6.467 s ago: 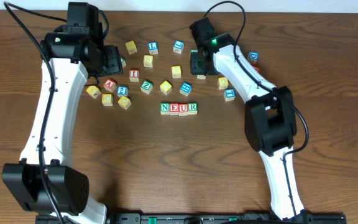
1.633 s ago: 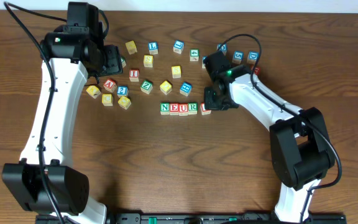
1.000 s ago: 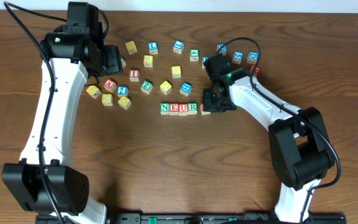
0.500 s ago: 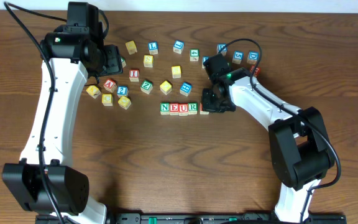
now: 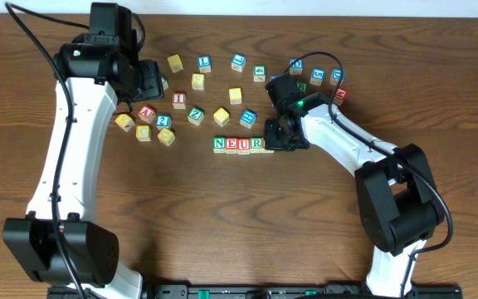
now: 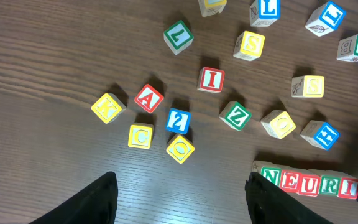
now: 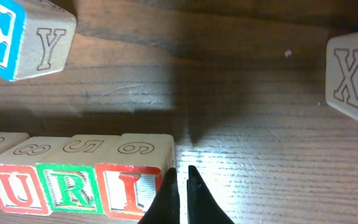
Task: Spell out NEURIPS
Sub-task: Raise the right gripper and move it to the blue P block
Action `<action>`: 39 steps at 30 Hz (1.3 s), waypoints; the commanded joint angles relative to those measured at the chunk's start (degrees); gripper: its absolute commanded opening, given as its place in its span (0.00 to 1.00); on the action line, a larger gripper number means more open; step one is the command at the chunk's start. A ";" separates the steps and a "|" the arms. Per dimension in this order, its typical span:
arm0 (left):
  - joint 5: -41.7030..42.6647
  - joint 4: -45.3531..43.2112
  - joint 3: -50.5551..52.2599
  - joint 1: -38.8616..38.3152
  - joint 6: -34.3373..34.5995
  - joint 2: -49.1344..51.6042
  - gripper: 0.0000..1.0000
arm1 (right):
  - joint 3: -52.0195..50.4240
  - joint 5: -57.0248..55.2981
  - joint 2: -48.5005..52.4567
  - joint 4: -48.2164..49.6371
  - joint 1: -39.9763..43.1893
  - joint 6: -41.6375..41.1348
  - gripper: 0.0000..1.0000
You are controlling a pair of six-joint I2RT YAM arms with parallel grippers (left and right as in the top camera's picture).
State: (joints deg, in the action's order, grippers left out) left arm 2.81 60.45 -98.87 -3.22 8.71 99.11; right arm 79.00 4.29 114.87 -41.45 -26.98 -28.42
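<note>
1. Five cubes stood touching in one line near the middle of the table (image 5: 222, 216), reading left to right: green N (image 6: 270, 176), red E (image 6: 289, 181), red U (image 6: 309, 183), green R (image 6: 329, 185), red I (image 6: 348, 186).
2. At the right end of that line the right gripper (image 7: 180, 186) sat low over the wood. Its fingers were pressed together with nothing between them, and the tips were against or just beside the red I's right face.
3. Over the far left of the table the left gripper (image 6: 180, 186) hovered with its fingers apart, holding nothing.
4. One yellow S cube (image 6: 250, 45) and a second S cube (image 6: 307, 86) lay loose, farther back than the line and apart from each other.
5. Left of them lay a spare I cube (image 6: 211, 79), apart from its neighbours.
6. Several blue-faced cubes (image 5: 317, 75) sat at the far right, their letters too small to read.
</note>
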 commanded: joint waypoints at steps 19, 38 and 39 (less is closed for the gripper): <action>-0.50 0.15 0.02 -0.13 -0.55 -0.09 0.65 | 28.46 -0.96 -0.48 -22.62 4.46 12.87 0.24; -0.50 0.11 0.02 -0.13 -0.55 -0.09 0.65 | 56.41 -9.86 23.15 -18.05 5.05 12.48 0.53; -0.50 0.11 0.02 -0.13 -0.55 -0.09 0.65 | 56.41 -9.97 24.02 -17.57 5.11 12.15 0.54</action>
State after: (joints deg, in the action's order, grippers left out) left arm 2.81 60.40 -98.87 -3.22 8.71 99.11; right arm 133.80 -2.37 136.84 -59.37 -22.37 -15.29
